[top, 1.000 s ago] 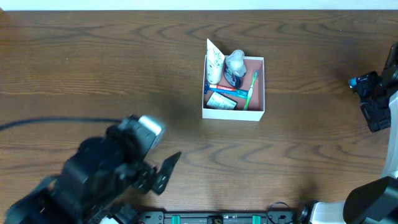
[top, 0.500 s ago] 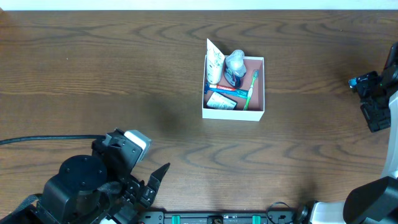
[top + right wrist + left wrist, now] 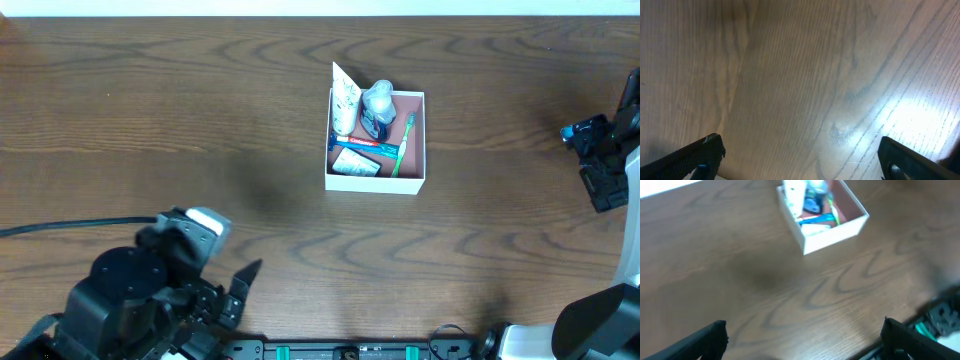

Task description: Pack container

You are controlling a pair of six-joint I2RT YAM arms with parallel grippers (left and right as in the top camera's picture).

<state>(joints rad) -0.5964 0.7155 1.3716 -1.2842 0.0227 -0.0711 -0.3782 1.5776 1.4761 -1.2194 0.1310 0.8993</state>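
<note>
- The container (image 3: 375,182) sits on the table (image 3: 150,100), a little right of centre and toward the far side, well apart from both arms.
- Inside lie a white tube (image 3: 345,100), a green toothbrush (image 3: 404,145), a small white-and-blue box (image 3: 355,162) and a greyish wrapped thing (image 3: 378,97) that I cannot identify.
- I see nothing loose on the bare wood, so the packing looks done or nearly done.
- The left gripper (image 3: 802,335) hangs over the near-left part of the table. Its fingers are wide apart with nothing between them.
- The right gripper (image 3: 800,155) looks down at bare wood near the right edge. Its fingers are also spread and empty.
- The tube is the main risk. It leans in the back-left corner and pokes above the rim, so a bump to the container could tip it out onto the table.
- The container is probably light cardboard. An arm that reaches in low and catches a wall would slide or turn it rather than grip it.
- The contents lie crowded and partly overlapping. Fingers going in for one item could drag a toothbrush out with it.
- A black cable (image 3: 60,228) trails beside the left arm, and a wide swing could snag it.
- The left wrist view is blurred, so judging distance from it could mislead a reach.
</note>
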